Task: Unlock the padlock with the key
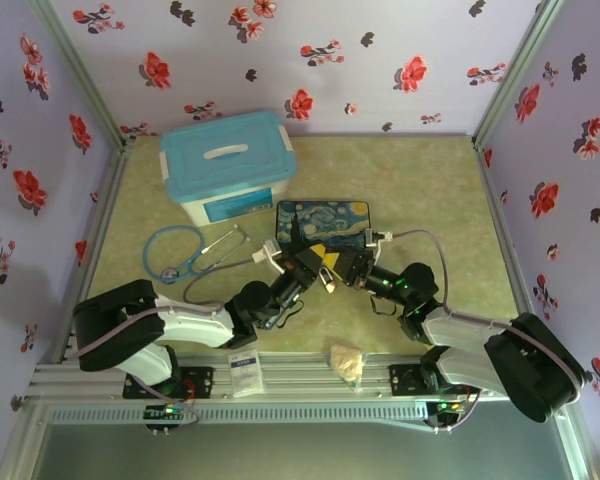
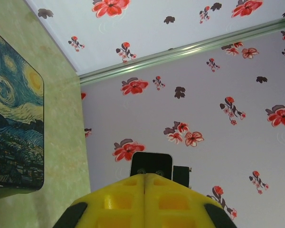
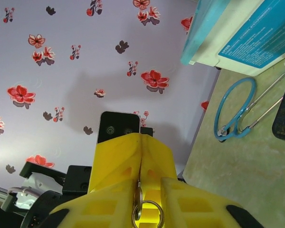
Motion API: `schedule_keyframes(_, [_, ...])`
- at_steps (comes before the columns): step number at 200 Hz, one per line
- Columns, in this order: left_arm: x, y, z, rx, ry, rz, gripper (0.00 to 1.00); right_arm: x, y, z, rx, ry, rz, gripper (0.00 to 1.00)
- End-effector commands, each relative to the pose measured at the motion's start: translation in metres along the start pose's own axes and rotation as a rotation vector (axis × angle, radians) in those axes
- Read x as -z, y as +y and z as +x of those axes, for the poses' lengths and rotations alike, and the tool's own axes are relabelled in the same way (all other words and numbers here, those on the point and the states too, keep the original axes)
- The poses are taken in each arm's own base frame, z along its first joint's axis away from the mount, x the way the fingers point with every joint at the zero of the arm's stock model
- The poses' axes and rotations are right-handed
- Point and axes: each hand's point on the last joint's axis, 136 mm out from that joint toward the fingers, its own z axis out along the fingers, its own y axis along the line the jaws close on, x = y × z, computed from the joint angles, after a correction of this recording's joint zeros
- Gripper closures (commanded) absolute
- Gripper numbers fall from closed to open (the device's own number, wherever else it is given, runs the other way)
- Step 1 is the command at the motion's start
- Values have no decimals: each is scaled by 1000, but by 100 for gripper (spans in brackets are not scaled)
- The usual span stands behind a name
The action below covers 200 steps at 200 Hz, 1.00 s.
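Note:
My two grippers meet tip to tip above the table in front of the starry-night box (image 1: 325, 225). The left gripper (image 1: 318, 258) is shut, its yellow fingers pressed together along one seam (image 2: 144, 176). In the right wrist view the thin end of the small metal key (image 3: 140, 194) runs into that seam of the left gripper (image 3: 141, 156). The key's head and its split ring (image 3: 149, 216) sit between the fingers of my right gripper (image 3: 149, 183), which stand narrowly apart; the head lies against one finger. The padlock shows just below the gripper tips in the top external view.
A white bin with a blue lid (image 1: 230, 160) stands at the back left. A blue stethoscope (image 1: 180, 250) lies in front of it. A crumpled beige wrapper (image 1: 347, 360) and a white packet (image 1: 245, 378) lie by the near rail. Flowered walls close in three sides.

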Motion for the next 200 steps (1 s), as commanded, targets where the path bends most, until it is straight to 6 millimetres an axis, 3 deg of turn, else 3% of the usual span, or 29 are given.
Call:
schedule_keyframes(1, [3, -1, 4, 17, 14, 16, 100, -4, 18, -6, 40, -8, -59, 88])
schedule_keyframes(36, [3, 3, 6, 27, 18, 6, 100, -4, 17, -5, 36, -9, -55, 100])
schedule_keyframes(112, [4, 4, 0, -8, 1, 3, 100, 3, 12, -1, 30, -9, -28, 100])
schedule_keyframes(127, [6, 1, -7, -57, -12, 7, 85, 5, 8, 1, 29, -7, -7, 100])
schedule_keyframes(149, [12, -5, -20, -115, -34, 3, 76, 12, -6, 5, 32, -4, 68, 100])
schedule_keyframes(165, [14, 5, -23, -136, -14, -75, 59, 19, -17, 9, 31, -1, 130, 100])
schedule_keyframes(192, [17, 25, -16, -252, 89, -247, 40, 31, -29, 13, 25, 7, 205, 100])
schedule_keyframes(200, [17, 31, -11, -297, 131, -285, 38, 35, -34, 14, 18, 9, 233, 100])
